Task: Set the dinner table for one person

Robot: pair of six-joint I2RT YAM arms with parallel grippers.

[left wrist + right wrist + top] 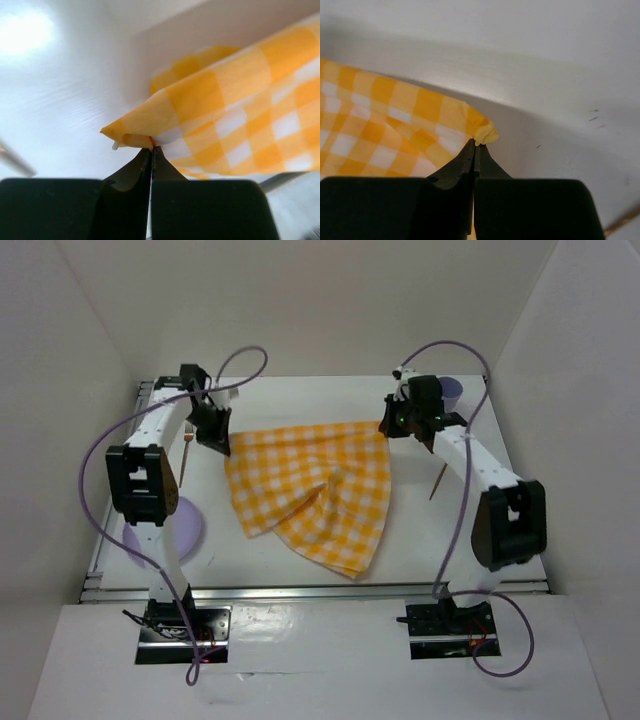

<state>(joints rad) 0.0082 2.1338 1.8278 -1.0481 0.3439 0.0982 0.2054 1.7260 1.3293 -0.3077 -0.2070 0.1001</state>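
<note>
black left fingers [141, 167] grip one far corner of the rumpled yellow-and-white checked cloth [320, 490], black right fingers [462, 167] the other, on the flat white matte surface [270, 560].

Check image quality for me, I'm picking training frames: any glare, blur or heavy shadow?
Left wrist: blown-out glare at upper left, checked cloth soft-focused. Right wrist: broad soft shadow on the dinner table beside the cloth corner. Top external: even light, sharp, faint shadows.
</note>
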